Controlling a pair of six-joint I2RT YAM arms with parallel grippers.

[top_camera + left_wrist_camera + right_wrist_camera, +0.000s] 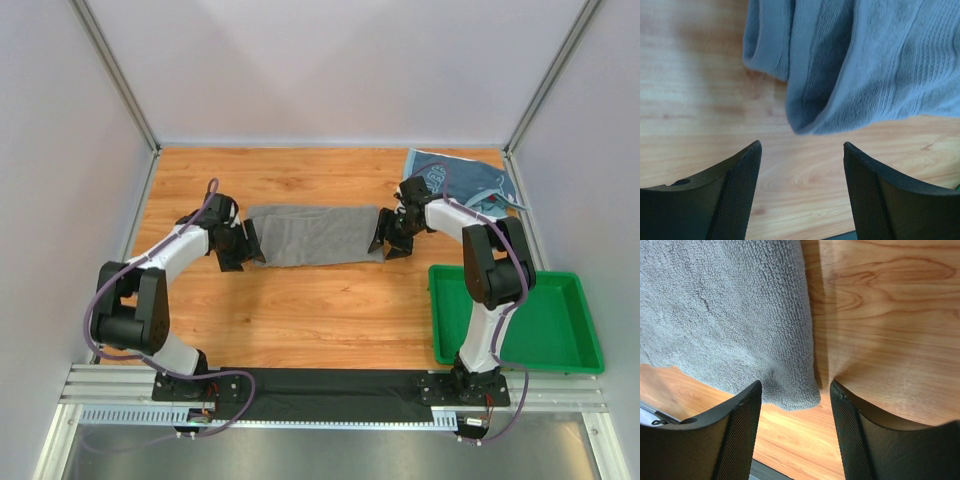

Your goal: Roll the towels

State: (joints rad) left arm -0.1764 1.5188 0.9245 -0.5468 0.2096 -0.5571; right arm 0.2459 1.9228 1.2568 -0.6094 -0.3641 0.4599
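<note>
the grey towel lies spread near the middle of the desk, its long axis running left to right, one short end toward each arm; the left end is rumpled into loose folds with a hem curled under, while the right end lies flat with its pile up; the left claw hangs just off that rumpled end, jaws wide and nothing between them, bare wood under the tips and the nearest fold a little ahead; the right claw stands over the towel's right corner, jaws apart and gripping nothing, the corner lying in the gap beside one finger and wood showing by the other; so each arm is at its own end, about equally near; i judge the roll has to travel along the long axis, and you should pick one short end to start from, the flat right one looking the tidier; further out, the light blue towel lies mostly flat, one part folded over, at the far right corner, unrolled, and the green tray lies near the right arm.
</note>
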